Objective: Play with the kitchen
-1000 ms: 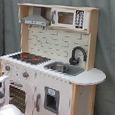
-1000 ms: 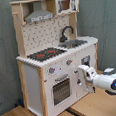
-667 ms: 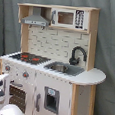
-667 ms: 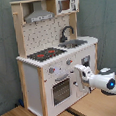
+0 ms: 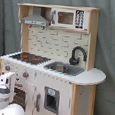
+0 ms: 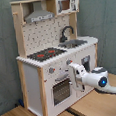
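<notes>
Honestly the hardest thing to read here is the gripper (image 6: 71, 69): in the second exterior view it sits right up against the front panel, lower middle of the frame, and I can't tell whether it's released or clenched on anything. In the first exterior view the arm (image 5: 4, 91) is cut off at the lower left corner, so you only get a white chunk of it in front of the cabinet, and it covers part of the oven door there. The kitchen (image 5: 53, 58) fills most of the frame in both exterior views. The second exterior view gives a clean look at the oven door (image 6: 61, 89) at lower centre and the wooden floor (image 6: 29, 115) along the bottom, neither of which the first exterior view really shows. The stovetop (image 6: 46, 54) with its red rings, the sink (image 5: 62, 68) and the black faucet (image 5: 78, 54) show up in both. The grey hood (image 5: 36, 20) sits upper left in the first exterior view, next to a little microwave-looking unit (image 5: 70, 17) whose details are too fuzzy to make out.
</notes>
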Robot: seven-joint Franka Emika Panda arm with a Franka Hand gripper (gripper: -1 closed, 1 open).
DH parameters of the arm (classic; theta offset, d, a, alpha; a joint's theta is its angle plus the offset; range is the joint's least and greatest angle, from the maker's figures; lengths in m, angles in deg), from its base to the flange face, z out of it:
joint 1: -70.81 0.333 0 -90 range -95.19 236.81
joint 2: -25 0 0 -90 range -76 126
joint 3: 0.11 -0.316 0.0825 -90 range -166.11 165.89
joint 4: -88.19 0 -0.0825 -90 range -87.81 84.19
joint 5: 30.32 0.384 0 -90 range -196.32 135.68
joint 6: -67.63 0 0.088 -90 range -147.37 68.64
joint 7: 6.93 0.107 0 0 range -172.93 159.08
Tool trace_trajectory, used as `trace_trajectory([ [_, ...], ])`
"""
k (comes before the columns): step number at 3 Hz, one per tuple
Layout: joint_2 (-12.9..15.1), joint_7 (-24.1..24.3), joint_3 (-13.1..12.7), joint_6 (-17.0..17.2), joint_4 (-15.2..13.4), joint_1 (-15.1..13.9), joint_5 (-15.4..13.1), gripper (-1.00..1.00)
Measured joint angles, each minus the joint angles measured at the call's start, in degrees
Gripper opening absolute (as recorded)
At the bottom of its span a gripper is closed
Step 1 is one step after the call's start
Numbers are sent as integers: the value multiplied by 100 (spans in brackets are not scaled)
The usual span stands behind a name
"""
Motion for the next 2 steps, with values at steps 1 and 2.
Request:
trace_trajectory([
  [1,-1,123,-29,-14,340,-379,0,100],
  [2,-1,123,-29,-14,352,-392,0,-100],
])
